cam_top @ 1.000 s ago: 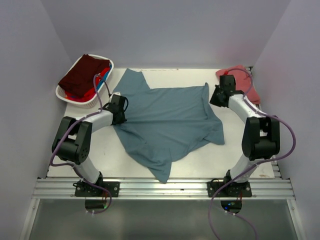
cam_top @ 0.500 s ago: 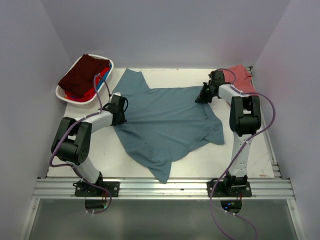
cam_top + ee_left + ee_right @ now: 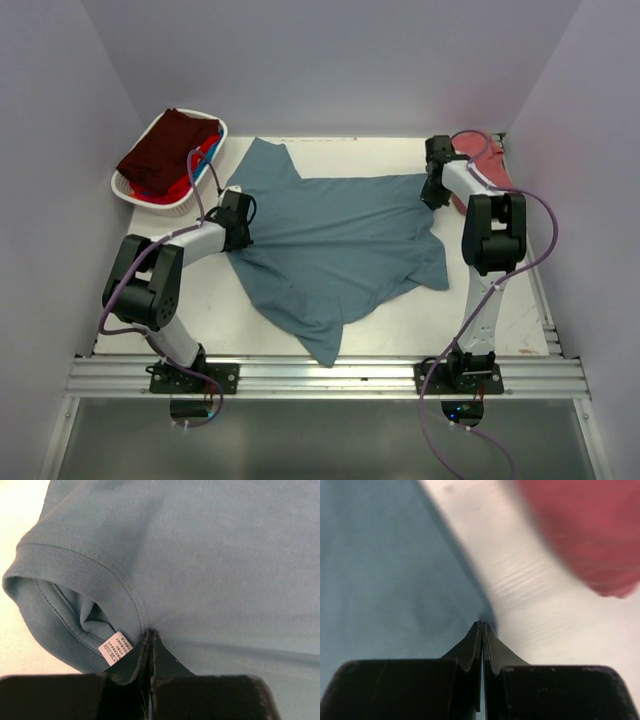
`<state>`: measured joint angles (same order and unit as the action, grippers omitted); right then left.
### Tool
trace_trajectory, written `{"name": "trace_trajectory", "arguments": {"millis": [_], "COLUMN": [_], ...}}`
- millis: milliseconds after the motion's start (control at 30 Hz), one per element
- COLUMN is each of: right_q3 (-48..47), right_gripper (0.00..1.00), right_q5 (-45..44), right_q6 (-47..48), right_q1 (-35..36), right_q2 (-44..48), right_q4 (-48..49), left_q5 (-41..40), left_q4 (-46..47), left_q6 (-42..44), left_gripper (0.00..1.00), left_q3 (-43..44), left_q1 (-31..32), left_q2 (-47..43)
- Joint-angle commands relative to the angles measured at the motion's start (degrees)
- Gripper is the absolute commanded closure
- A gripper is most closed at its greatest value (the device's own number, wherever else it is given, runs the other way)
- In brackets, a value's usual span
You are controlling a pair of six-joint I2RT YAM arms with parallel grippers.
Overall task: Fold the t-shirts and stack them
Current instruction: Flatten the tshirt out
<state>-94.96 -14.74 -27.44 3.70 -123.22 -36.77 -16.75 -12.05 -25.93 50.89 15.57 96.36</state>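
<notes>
Since half a second ago the right claw [image 3: 433,193] has come down rightward to the edge of the cloth. The left arm is unmoved.

- Teal t-shirt [image 3: 340,240]: spread on the bench [image 3: 240,310], rumpled. Long axis runs left to right, collar left, hem right.
- Right claw: jaws closed, tips at the far hem corner, with the salmon t-shirt [image 3: 492,160] just beyond. Whether cloth is pinched, cannot tell.
- Left claw [image 3: 150,635]: closed on the fabric at the ribbed collar, label beside it.
- More t-shirts are heaped in the basket [image 3: 135,192], far left.

The arms sit at opposite ends of the shirt, each nearest its own end.
</notes>
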Motion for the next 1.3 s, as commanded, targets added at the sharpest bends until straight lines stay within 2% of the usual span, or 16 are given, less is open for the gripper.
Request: {"name": "trace_trajectory", "arguments": {"millis": [0,67,167,267,333,367,400,467,500,600,667,733,800,900,1000,1267], "right_q3": [-2.7,-2.7,-3.7,-3.0,2.4,5.2,11.3,17.0,20.9,25.2,27.1,30.2,32.0,30.4,26.7,19.8], "right_gripper": [1.00,1.00,1.00,1.00,1.00,1.00,1.00,1.00,1.00,1.00,1.00,1.00,1.00,1.00,1.00,1.00], "right_q5": [-16.9,-22.9,-25.2,-22.6,-20.2,-17.5,-10.7,-2.3,6.0,10.7,11.8,14.5,14.1,18.0,16.9,11.6], "right_q6": [0.3,0.2,0.6,-0.3,0.1,1.1,2.6,4.0,3.8,2.9,3.4,5.3,5.1,5.0,5.4,5.6], "right_q1": [-1.2,-1.2,-1.2,-1.0,-0.6,0.1,0.6,1.5,1.7,3.8,5.9,7.7,8.5,8.7,8.7,8.6], "right_q2": [2.7,3.0,2.6,5.4,10.2,16.2,20.0,28.0,29.7,32.5,33.0,33.3,32.7,28.8,25.1,16.0], "right_q4": [-6.1,-6.6,-7.3,-6.4,-3.2,2.4,5.6,13.1,14.3,13.6,12.4,13.5,14.4,15.8,15.1,14.8], "left_q5": [-0.3,-0.4,-0.3,-0.1,0.2,0.4,0.9,0.9,2.2,6.6,10.5,18.1,21.3,19.9,19.5,10.6], "left_q4": [-4.6,-4.6,-4.6,-4.8,-4.0,-3.2,-1.9,-1.8,-0.9,1.7,4.0,9.3,9.3,2.1,2.7,0.4], "left_q6": [0.5,0.4,0.4,0.3,0.3,0.5,0.5,0.5,0.5,1.1,1.7,2.1,2.6,1.7,0.6,0.1], "left_gripper": [1.00,1.00,1.00,1.00,1.00,1.00,1.00,1.00,1.00,1.00,1.00,1.00,1.00,1.00,1.00,1.00], "left_q3": [-2.0,-2.0,-1.9,-1.8,-2.4,-2.8,-3.0,-2.7,-2.8,-2.7,-2.6,-1.7,0.9,11.0,11.1,11.9], "left_q1": [0.2,0.2,0.2,0.2,0.3,0.4,0.6,0.6,0.7,0.9,1.0,1.5,2.4,3.5,3.7,3.7], "left_q2": [0.3,0.3,0.3,-0.5,-2.3,-4.7,-5.8,-7.8,-8.5,-11.9,-15.1,-16.2,-13.0,-3.0,1.7,9.2]}}
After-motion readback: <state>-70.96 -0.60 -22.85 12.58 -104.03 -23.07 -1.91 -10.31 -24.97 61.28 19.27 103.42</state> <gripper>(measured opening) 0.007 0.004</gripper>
